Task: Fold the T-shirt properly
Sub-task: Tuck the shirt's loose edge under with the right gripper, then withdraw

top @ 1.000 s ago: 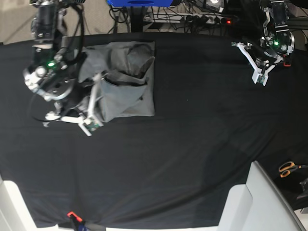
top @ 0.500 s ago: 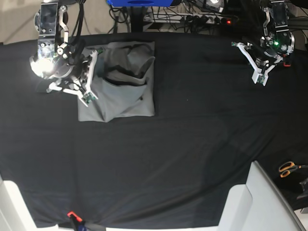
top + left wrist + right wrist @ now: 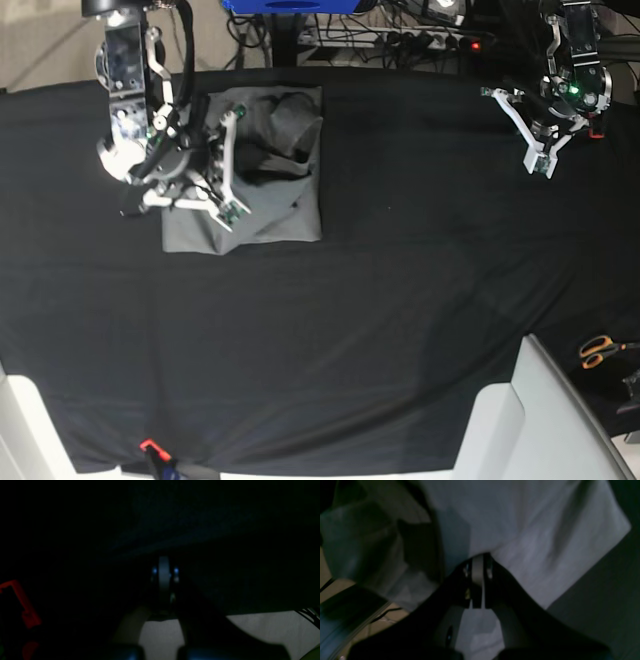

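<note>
Fingers of our right gripper (image 3: 229, 165) had just closed, with cloth between them, and had moved inward over the T-shirt (image 3: 285, 205), which lay folded on the black cloth (image 3: 400, 320). Our left gripper (image 3: 535, 138) stayed shut, well apart; we judged the fold nearly finished.

text: none legible | labels: none | wrist views perhaps too dark

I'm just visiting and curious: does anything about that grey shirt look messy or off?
Yes. The T-shirt is a rough rectangle, but its top layers are bunched and rumpled, with dark gaps between folds near its far edge. The right tool hangs over it, shut.
</note>
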Available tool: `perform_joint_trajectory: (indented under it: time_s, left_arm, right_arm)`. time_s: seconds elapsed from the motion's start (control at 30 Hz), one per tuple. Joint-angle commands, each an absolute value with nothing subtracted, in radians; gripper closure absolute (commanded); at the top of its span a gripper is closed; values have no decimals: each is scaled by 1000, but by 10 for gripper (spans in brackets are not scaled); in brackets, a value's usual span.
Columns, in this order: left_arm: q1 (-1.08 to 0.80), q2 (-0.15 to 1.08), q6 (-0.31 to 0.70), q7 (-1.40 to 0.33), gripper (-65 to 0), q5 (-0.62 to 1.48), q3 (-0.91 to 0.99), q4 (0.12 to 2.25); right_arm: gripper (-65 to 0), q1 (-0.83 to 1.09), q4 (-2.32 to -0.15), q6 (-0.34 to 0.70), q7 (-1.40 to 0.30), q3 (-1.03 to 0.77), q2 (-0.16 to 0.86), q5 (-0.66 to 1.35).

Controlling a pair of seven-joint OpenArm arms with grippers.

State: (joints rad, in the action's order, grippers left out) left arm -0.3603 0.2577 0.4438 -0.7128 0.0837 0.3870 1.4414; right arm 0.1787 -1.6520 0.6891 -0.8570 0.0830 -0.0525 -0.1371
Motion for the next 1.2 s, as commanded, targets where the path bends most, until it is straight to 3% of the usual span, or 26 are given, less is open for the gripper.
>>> perform_joint_trajectory:
  time_s: [0.0,0.33,0.67,0.77,0.93,1.17]
  left_arm:
    - [-367,265,440,-730,0,76,389,1442]
    - [-366,262,440,-730,0,76,389,1442]
    - [-364,259,440,-730,0,76,389,1443]
    - [-364,259,440,-730,0,76,389,1446]
    - [-364,259,440,-730,0,76,387,1443]
    - [-364,255,440,-730,0,82,386,1449]
  right_arm:
    - [-6,151,-1666,687,-840,87,-56,-127]
    - [-6,45,-1658,691,-883,137,-99,-124]
    - [-6,-122,-1451,688,-875,185,-94,79]
    - [-5,-131,-1481,685,-885,185,-87,79]
    - [-5,-62,-1632,584,-1023,180,19,84]
    - [-5,225,-1781,578,-938,88,65,82]
